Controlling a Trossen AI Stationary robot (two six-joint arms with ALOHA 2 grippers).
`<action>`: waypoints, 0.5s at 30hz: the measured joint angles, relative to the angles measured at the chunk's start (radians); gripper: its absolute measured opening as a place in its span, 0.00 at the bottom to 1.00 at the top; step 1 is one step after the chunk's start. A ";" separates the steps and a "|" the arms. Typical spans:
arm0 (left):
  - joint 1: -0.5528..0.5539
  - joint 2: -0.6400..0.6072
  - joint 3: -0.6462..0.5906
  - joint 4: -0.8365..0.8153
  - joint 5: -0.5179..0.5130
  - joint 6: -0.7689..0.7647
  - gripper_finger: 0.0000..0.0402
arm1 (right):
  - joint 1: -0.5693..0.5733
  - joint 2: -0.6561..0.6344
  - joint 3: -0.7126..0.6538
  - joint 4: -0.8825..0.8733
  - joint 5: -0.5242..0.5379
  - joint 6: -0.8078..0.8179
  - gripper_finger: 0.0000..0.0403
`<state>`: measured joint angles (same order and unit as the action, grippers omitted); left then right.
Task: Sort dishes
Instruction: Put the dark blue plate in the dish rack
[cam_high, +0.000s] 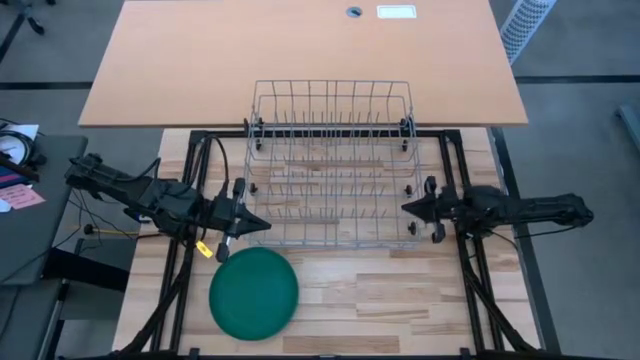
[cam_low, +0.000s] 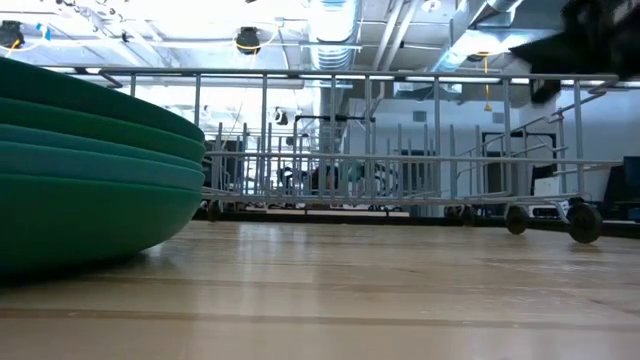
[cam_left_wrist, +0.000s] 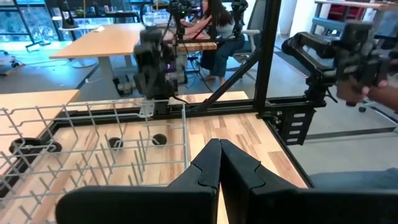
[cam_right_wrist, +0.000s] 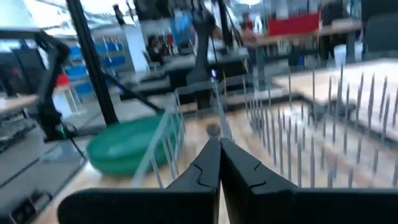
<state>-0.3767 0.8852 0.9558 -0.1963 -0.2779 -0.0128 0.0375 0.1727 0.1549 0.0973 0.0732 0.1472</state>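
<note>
Plates (cam_high: 254, 293) stacked on wooden table (cam_high: 400, 300)

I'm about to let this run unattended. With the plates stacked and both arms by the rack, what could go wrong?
The plates lie nested in one stack near the table's front edge, so a grab might lift several or push the stack off. The left gripper and right gripper, both shut, sit at the wire rack ends and could snag its wires.

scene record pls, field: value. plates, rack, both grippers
plates: stack of green plates on the wooden table, front-left of the rack
rack: wire rack, no plates seen in it
left gripper: shut, empty, at the rack's left front corner, above the stack
right gripper: shut, empty, at the rack's right side
</note>
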 joint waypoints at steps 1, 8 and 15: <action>0.000 0.000 0.000 0.000 0.000 0.000 0.00 | 0.000 0.013 0.051 -0.025 0.000 -0.019 0.04; 0.000 0.000 0.000 0.000 0.000 0.026 0.00 | 0.002 0.287 0.646 -0.431 0.002 -0.104 0.04; 0.000 -0.005 0.000 0.014 -0.053 0.025 0.00 | 0.002 0.701 1.342 -0.899 0.008 -0.184 0.04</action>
<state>-0.3767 0.8804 0.9558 -0.1825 -0.3309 0.0124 0.0391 0.8733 1.4973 -0.8016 0.0811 -0.0370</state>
